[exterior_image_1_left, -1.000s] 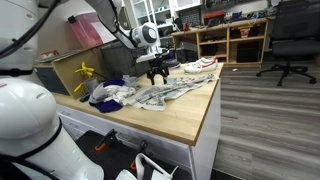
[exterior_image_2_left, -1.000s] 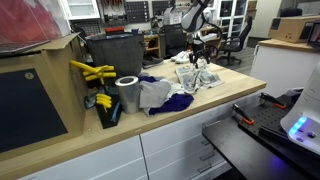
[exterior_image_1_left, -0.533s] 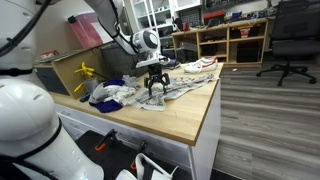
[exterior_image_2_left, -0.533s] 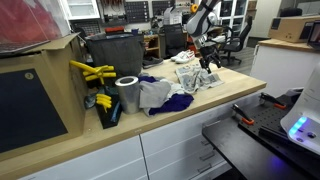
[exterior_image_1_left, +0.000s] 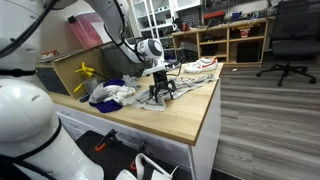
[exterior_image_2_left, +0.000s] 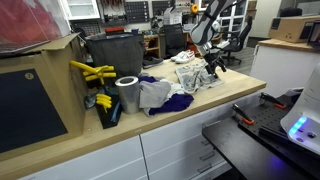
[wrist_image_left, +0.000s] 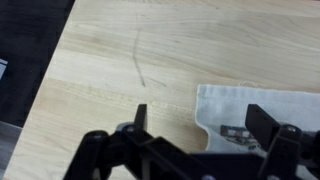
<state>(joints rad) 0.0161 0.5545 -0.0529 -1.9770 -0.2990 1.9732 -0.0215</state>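
A pale wooden worktop (exterior_image_1_left: 190, 118) stands in a cluttered workshop. The gripper (exterior_image_1_left: 160, 96), jaws spread wide, hangs over a corner of the white cloth (wrist_image_left: 262, 112), seemingly just above it and not touching.

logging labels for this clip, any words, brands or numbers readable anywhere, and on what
No text reads clearly in any view.
Dark print on the white cloth under the open gripper: too blurred to read.
Items on the background shelves: too small to read.
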